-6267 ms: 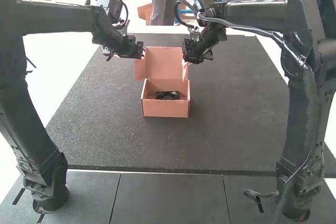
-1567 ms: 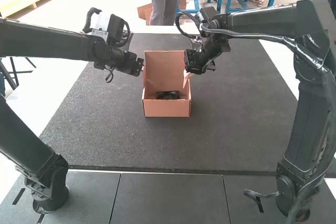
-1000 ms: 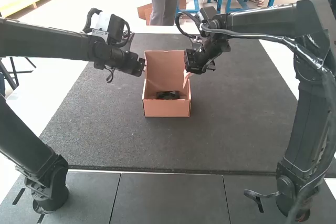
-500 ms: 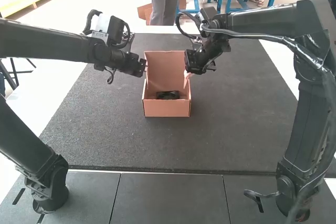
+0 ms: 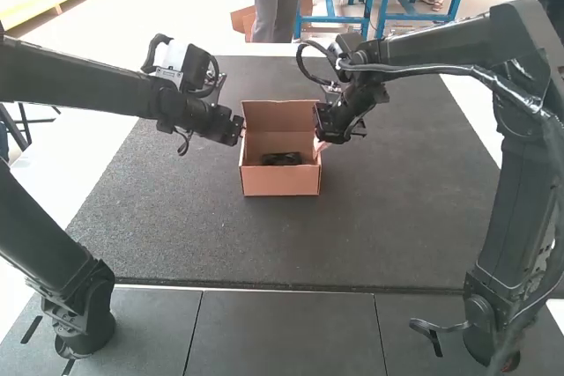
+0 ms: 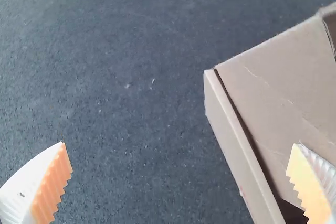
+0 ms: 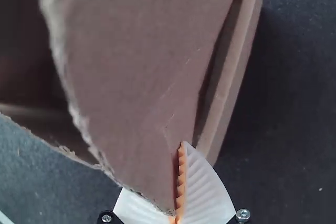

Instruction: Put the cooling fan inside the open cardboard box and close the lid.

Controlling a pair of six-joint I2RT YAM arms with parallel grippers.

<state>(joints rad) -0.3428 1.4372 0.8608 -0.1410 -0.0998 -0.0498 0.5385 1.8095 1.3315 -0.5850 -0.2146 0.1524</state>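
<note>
The open cardboard box (image 5: 280, 179) sits mid-table on the black mat, its lid (image 5: 278, 114) leaning forward over the opening. Inside on the floor lies the black cooling fan (image 5: 280, 158). My right gripper (image 5: 322, 132) is at the box's right rear corner, shut on the lid's side flap (image 7: 142, 66); the right wrist view has the right gripper (image 7: 179, 182) with its pads pinching that cardboard. My left gripper (image 5: 234, 128) hangs at the box's left rear corner. In the left wrist view the left gripper (image 6: 178, 148) is open, its fingers straddling a corner of the box (image 6: 273, 108).
The black mat (image 5: 176, 217) stretches wide on every side of the box. Both arm bases stand at the table's near corners (image 5: 75, 314), (image 5: 502, 323). Bare grey table panels run along the front edge (image 5: 282, 332).
The lid has tipped forward and down from upright. My right gripper went down with the flap, and my left gripper dropped slightly at the left corner.
</note>
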